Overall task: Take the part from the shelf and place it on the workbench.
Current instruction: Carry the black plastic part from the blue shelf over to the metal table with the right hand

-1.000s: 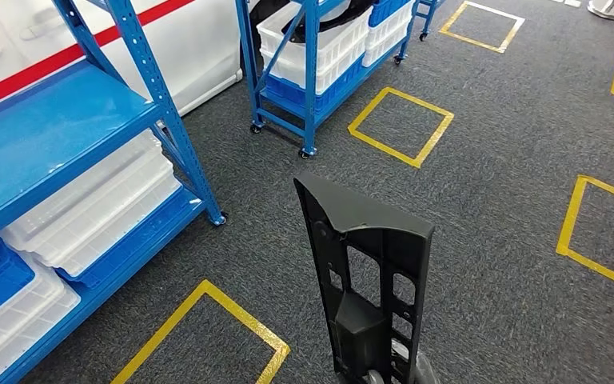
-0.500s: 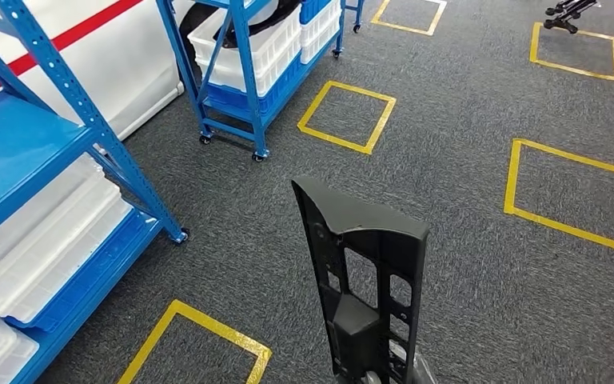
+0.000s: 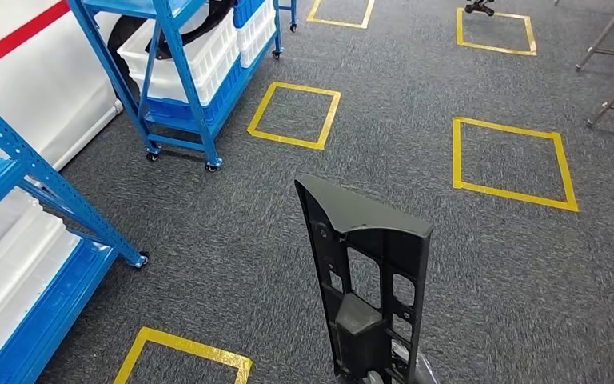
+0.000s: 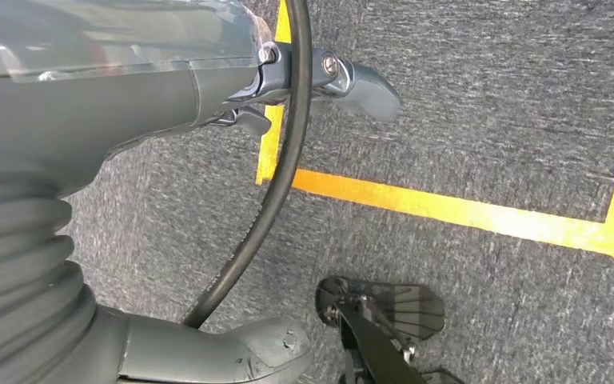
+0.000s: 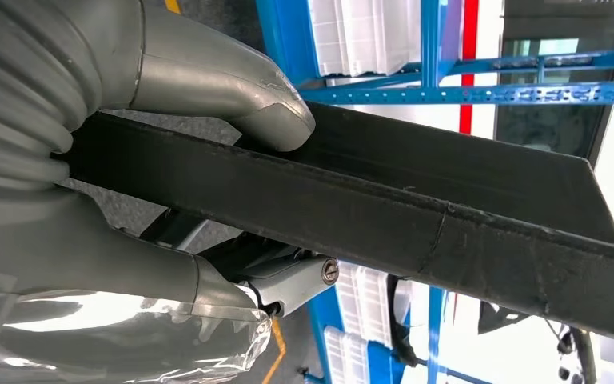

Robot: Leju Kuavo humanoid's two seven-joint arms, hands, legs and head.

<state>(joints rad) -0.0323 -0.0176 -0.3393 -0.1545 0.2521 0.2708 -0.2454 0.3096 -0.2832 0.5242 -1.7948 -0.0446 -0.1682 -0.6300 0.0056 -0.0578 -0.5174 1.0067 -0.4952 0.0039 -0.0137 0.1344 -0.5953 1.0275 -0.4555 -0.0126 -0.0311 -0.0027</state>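
One dark grey plastic part stands upright in the lower middle of the head view, its long axis close to vertical. Its wider, slanted end points up, the narrower end runs down to the bottom edge, and the ribbed, cut-out face is turned toward the camera. It is held above the grey carpeted floor, which is marked with yellow tape squares.

The right robot hand grips the part: in the right wrist view the thumb presses on one side of the long bar and the darker fingers wrap the other.

The left robot hand hangs over the carpet with nothing in it. Its thumb and fingers are apart, and a black cable loops between them.

To the left stands a blue shelf with white bins on its lower level. A second blue wheeled rack with white bins stands further back by the white vehicle.
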